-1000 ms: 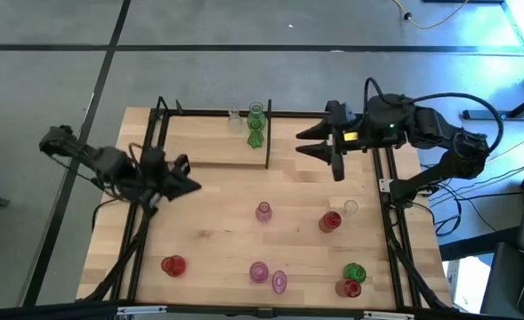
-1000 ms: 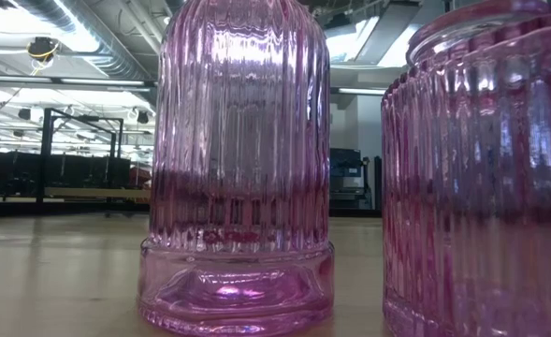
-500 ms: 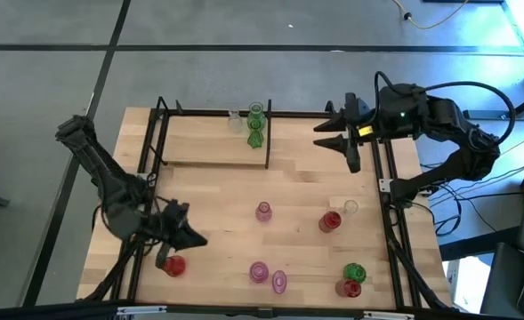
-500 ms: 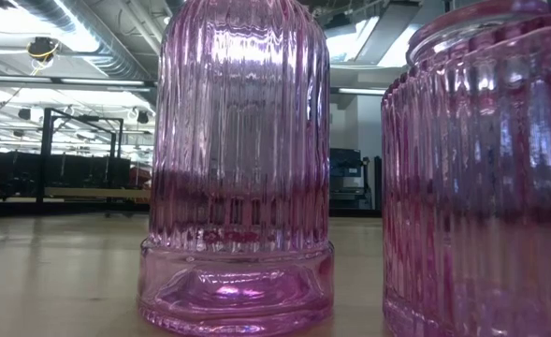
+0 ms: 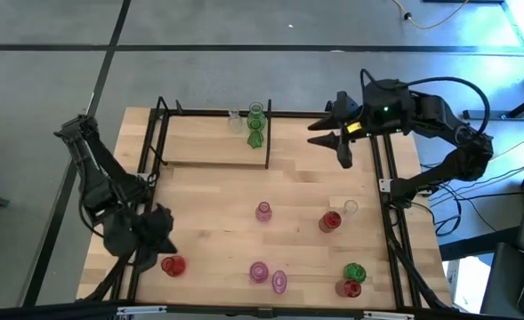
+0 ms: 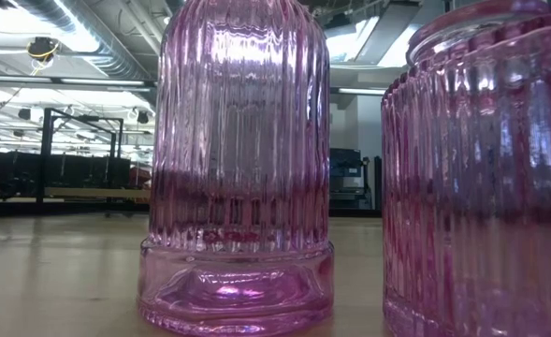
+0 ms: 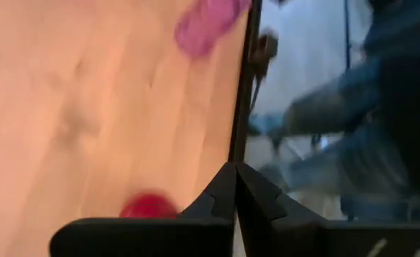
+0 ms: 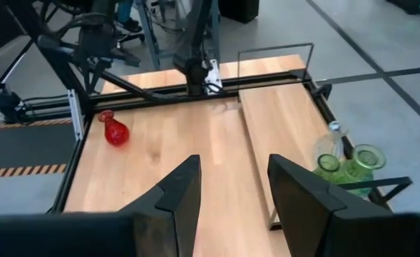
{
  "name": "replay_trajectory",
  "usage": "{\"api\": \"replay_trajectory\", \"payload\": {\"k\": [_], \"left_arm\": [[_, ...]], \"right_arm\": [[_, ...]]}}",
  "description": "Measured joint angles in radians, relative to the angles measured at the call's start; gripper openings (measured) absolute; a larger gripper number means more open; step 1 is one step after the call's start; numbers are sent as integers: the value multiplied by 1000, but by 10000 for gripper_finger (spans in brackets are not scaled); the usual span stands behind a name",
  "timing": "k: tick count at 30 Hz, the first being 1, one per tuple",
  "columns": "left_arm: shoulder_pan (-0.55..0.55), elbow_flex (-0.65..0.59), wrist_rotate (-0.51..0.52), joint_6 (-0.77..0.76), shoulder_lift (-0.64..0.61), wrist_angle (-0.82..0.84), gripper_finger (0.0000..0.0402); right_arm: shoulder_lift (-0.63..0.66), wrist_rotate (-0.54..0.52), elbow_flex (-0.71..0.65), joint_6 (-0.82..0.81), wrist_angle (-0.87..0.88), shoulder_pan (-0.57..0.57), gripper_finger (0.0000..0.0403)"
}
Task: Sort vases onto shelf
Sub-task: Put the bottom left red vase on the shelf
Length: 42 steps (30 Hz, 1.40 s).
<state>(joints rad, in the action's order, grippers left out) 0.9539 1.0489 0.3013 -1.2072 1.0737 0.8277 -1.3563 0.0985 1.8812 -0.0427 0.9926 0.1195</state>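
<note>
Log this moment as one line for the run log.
left gripper: shut, empty, near red vase | right gripper: open, beside shelf | shelf: two green vases, one clear vase

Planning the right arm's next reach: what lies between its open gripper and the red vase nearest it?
In the high view, only bare tabletop lies between the right gripper and that red vase; a clear vase stands just beside it.

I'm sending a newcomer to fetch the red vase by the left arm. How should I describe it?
Start at the table's front-left corner, where the left gripper, shut, hangs low. Just beside it stands a lone red vase. The other red vases sit on the table's right side, and the nearest neighbours toward the middle are pink.
</note>
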Motion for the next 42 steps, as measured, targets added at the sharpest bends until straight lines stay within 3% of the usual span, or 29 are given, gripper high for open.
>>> {"api": "replay_trajectory", "payload": {"k": [5,12,21,27,30,37,42], "left_arm": [[35,0,-39,-114,0,103,0],[37,-23,-185,-203,0,210,10],[37,-90,-243,-256,0,152,120],[37,-187,-317,-361,0,73,166],[37,-240,-347,-393,0,19,182],[34,-303,-278,-440,0,-6,192],[20,-366,-320,-444,0,-156,193]], "right_arm": [[-8,-8,0,-3,-1,0,156],[-36,-11,0,-10,-15,-1,156],[-64,-10,0,-29,-40,-1,156],[-77,-1,0,-30,-54,-1,156],[-75,-1,0,-31,-56,-1,156],[-76,-1,0,-31,-55,-1,156],[-76,-1,0,-38,-44,-1,156]]}}
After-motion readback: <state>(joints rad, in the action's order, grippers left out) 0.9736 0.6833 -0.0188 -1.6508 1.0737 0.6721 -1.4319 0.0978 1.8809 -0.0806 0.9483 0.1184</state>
